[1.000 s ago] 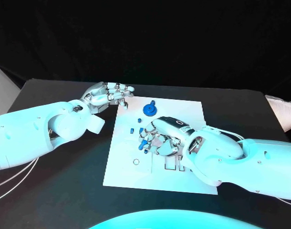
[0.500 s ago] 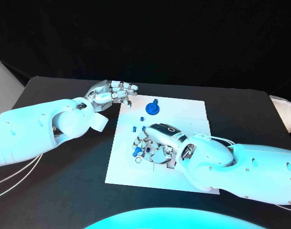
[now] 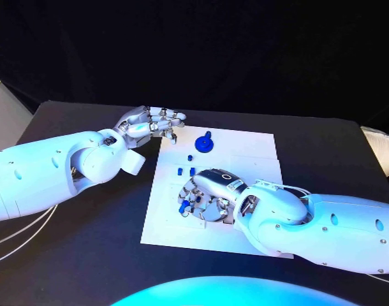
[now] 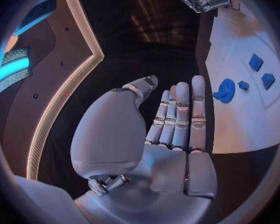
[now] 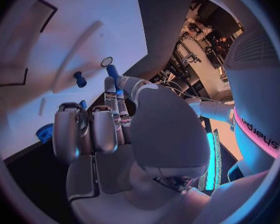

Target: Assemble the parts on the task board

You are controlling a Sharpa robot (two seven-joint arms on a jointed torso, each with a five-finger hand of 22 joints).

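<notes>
Item one, surface: a black table point(image 3: 84, 255) is filling the lower frame under a dark backdrop, and it is carrying the white task board point(image 3: 250, 153) at centre.

Item two, nearest: my right hand point(image 3: 204, 194) is working low on the board's lower-left part, just below centre of the head view. It is pinching a small blue part point(image 5: 112, 71) at its fingertips, and in the right wrist view that part is hanging just beside a small round hole point(image 5: 106, 61) in the board. Another blue peg point(image 5: 80, 79) is standing on the board close by.

Item three, mid-board: two small blue blocks point(image 3: 184, 171) are lying just above my right hand.

Item four, farther: a blue disc-shaped part point(image 3: 203, 145) is sitting toward the board's upper left, with a tiny blue piece point(image 3: 190, 157) just below it.

Item five, farthest: my left hand point(image 3: 148, 124) is hovering at the board's upper-left corner, holding nothing; the left wrist view is showing its fingers point(image 4: 180, 114) straight and side by side.

Risk, as I am judging it: the pinched part is looking tilted against the hole, so pressing down now could jam it or flick it out of the fingertips, though the hole's rim is still showing in the head view.
</notes>
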